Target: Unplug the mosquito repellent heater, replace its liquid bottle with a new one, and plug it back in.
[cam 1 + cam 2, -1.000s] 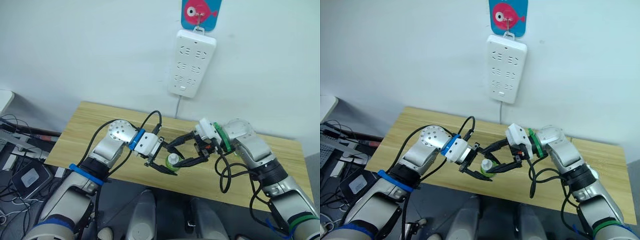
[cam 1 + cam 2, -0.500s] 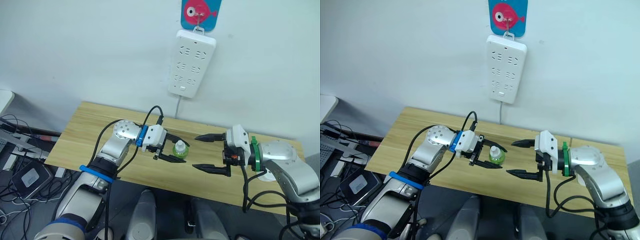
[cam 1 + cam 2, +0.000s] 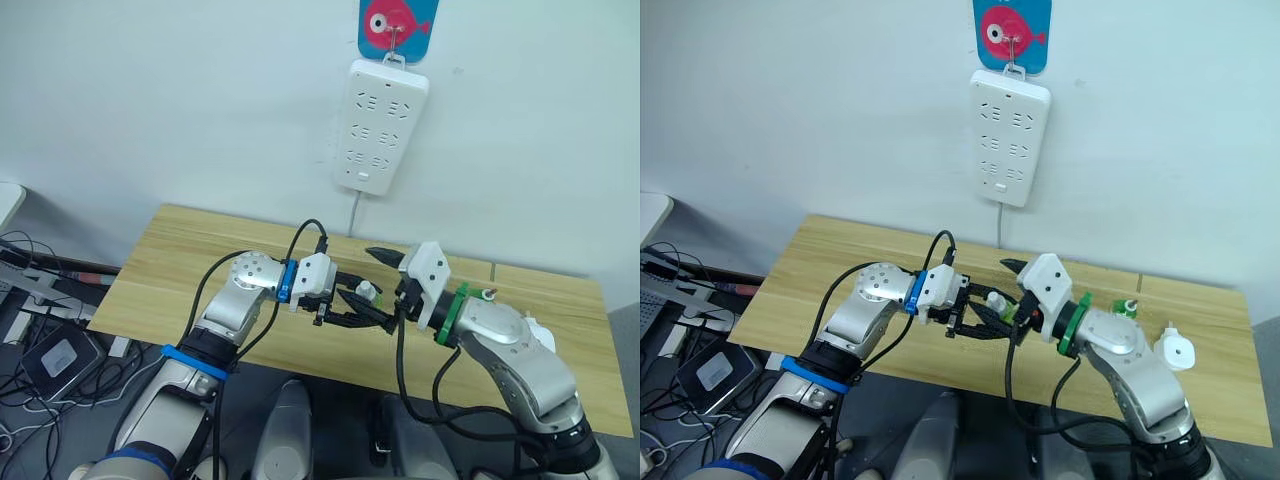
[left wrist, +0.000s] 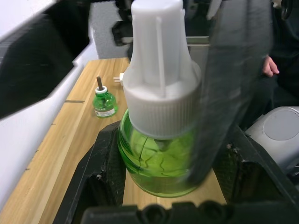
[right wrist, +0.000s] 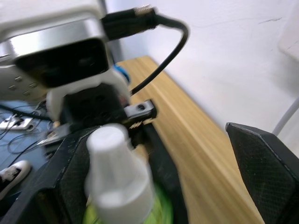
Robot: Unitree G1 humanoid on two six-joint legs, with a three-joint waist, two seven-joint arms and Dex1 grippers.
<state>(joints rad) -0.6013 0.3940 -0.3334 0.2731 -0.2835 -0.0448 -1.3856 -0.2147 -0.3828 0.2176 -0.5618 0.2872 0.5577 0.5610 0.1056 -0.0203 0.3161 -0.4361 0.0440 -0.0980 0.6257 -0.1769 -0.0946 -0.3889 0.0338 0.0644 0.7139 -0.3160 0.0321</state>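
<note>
Bottle (image 4: pixel 159 140) clamped in left end effector (image 3: pixel 352 306).

The right end effector (image 3: pixel 383 288), which half a second ago hung open and well apart toward the desk's (image 3: pixel 170 260) right end, has swung back in, its fingers now bracketing the green bottle (image 4: pixel 156 154) held by the left end effector (image 3: pixel 362 308).

A long white power strip (image 3: pixel 381 125) hangs on the wall above the far edge of the wooden bench (image 3: pixel 170 270), its cable (image 3: pixel 353 214) dropping behind that edge. It hangs from a hook on a blue plaque with a pink fish (image 3: pixel 395 23). Cables and boxes (image 3: pixel 45 330) lie on the floor past the bench's left edge
</note>
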